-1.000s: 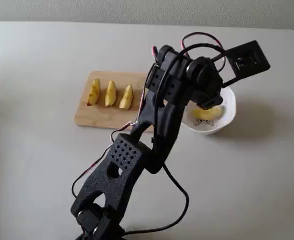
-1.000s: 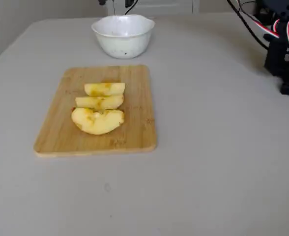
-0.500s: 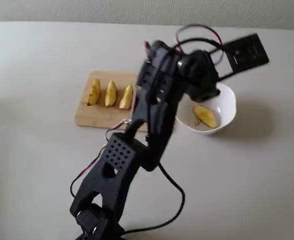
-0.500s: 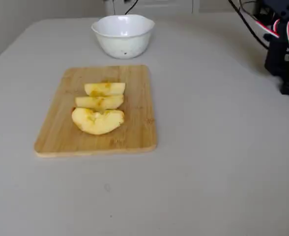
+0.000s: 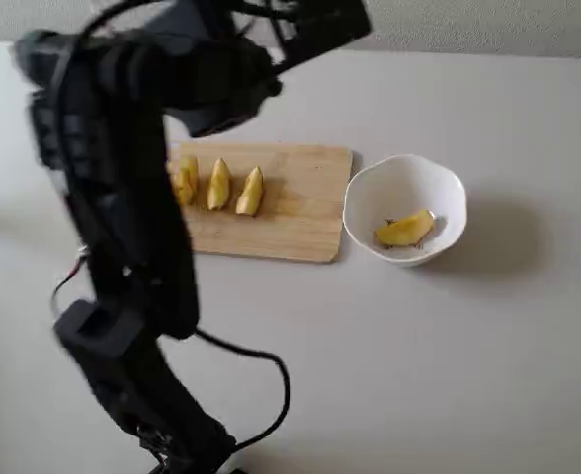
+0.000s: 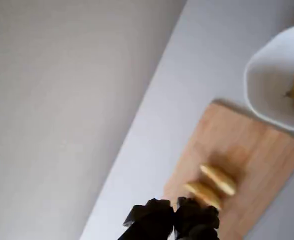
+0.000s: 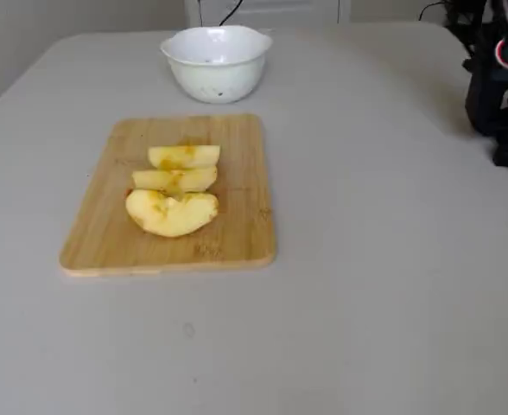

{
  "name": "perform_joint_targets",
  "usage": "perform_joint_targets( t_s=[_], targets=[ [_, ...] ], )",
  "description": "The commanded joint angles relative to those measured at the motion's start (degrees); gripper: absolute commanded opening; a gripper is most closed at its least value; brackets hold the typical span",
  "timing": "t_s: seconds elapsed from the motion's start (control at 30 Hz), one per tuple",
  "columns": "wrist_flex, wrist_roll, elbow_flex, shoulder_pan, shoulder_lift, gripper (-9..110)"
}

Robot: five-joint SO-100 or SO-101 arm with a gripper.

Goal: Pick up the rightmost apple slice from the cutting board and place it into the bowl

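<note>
Already one apple slice [image 5: 405,230] lies in the bowl [image 5: 406,170]; three remain on the cutting board [image 5: 290,212]. Gripper [image 6: 174,214] fingers together, holding nothing.

A plain pale-grey tabletop [image 7: 392,285] fills the scene, matte and evenly lit with soft shadows. Beyond its far edge stands a light, bare wall [image 6: 52,100], and a white panelled piece [image 7: 263,10] shows behind the tabletop.

One fixed camera looks down from behind the arm, another sits low at the left side; both share the cutting board [image 5: 271,202] with the wrist camera.
</note>
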Motion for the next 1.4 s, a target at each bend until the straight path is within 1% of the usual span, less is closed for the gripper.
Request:
perform_joint_targets(
  t_s=[0.0, 0.13, 0.23, 0.3, 0.37, 0.5, 0.63, 0.83, 0.97, 1.23, 1.37],
  targets=[
    [2.02, 8.70, 19.42, -7.47, 22.68, 0],
    [1.23, 15.29, 35.42, -14.41, 37.62, 0],
    [0.18, 20.30, 46.23, -16.44, 48.34, 0],
    [-3.16, 22.68, 56.25, -14.85, 57.04, 0],
    [-8.35, 22.94, 68.64, -11.25, 66.71, 0],
    [-16.26, 20.92, 92.46, -5.63, 86.13, 0],
    [-21.36, 18.98, 112.06, -2.11, 99.14, 0],
    [-24.43, 16.00, 130.08, 1.76, 103.71, 0],
    [-26.28, 15.91, 139.04, 3.96, 104.06, 0],
    [-26.89, 18.11, 150.47, 3.87, 104.06, 0],
    [-27.25, 18.90, 151.79, 4.04, 104.06, 0]
  ],
)
